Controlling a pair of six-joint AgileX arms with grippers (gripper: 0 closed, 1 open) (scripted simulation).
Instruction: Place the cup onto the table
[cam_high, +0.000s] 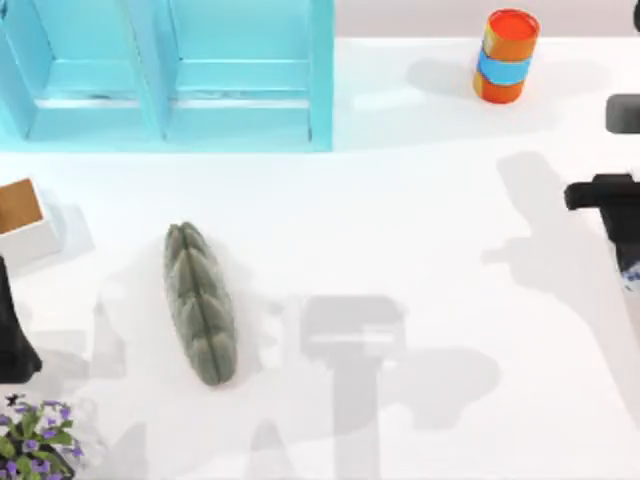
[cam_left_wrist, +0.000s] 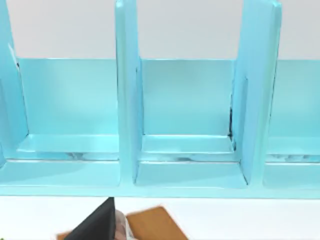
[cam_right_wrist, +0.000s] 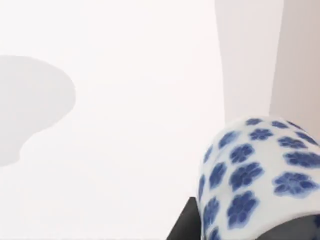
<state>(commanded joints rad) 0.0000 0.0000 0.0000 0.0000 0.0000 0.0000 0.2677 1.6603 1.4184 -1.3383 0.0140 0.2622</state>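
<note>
The cup (cam_right_wrist: 255, 180) is pale with dark blue flower-like speckles and looms close in the right wrist view, with a dark finger (cam_right_wrist: 184, 226) against its side. From above, a sliver of the cup (cam_high: 631, 271) peeks out at the right edge of the white table (cam_high: 420, 250), under my right arm. My right gripper (cam_high: 628, 258) is shut on it. My left gripper (cam_high: 12, 340) is parked at the table's left edge.
A light blue shelf unit (cam_high: 170, 75) spans the back left. An orange cylinder with a blue band (cam_high: 505, 56) stands back right. A green ribbed oblong object (cam_high: 201, 302) lies left of centre. A small brown-topped white box (cam_high: 22, 218) and purple flowers (cam_high: 35, 440) sit along the left edge.
</note>
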